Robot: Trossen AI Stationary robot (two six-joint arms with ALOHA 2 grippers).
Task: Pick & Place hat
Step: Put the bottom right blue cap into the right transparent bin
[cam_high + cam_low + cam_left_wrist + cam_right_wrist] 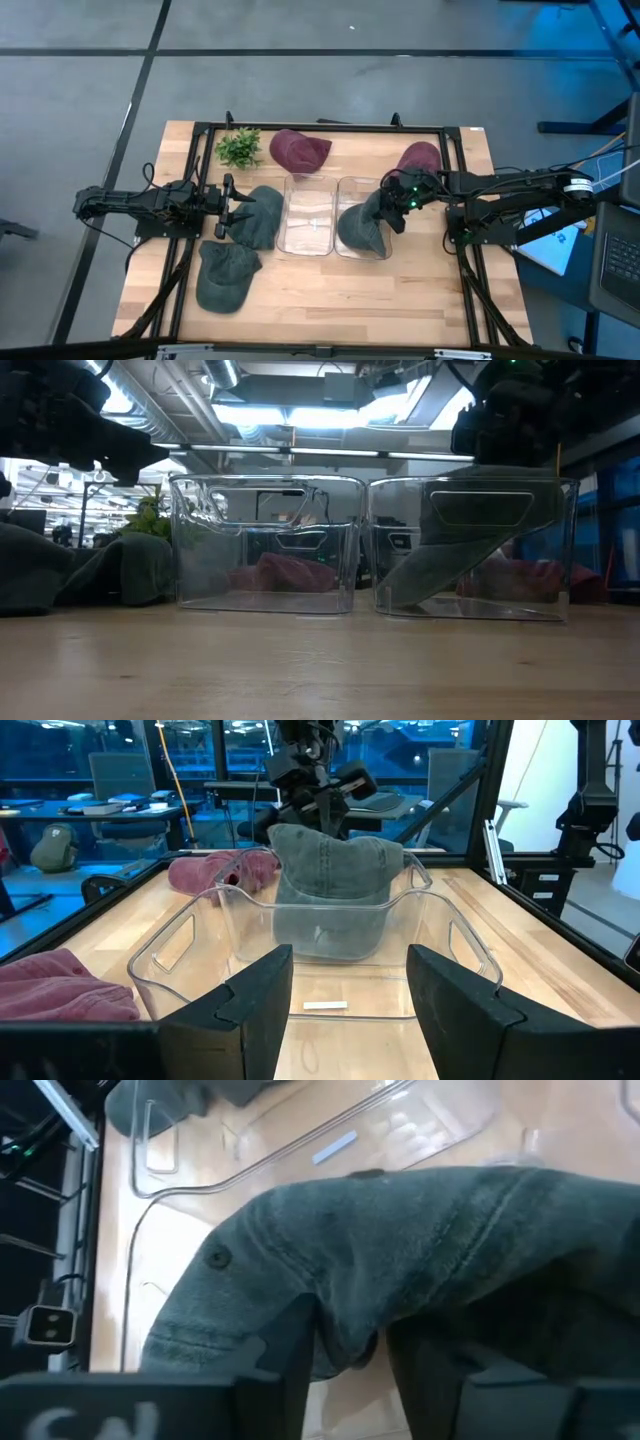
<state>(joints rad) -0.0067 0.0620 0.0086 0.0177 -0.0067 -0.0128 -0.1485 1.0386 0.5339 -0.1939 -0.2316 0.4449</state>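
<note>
My right gripper (350,1355) pinches the grey hat (362,228) over the right bin (348,186) to drop it inside, while my left gripper (350,1005) waits open.

The left clear bin (308,215) stands open from above. A grey cap (362,226) fills the right clear bin (352,186), its upper part up at the right gripper. Bare table (400,295) lies at 6 o'clock of both bins.

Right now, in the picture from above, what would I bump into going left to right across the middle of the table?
Left gripper → gray hat → empty bin → bin with a gray hat → right gripper.
</note>
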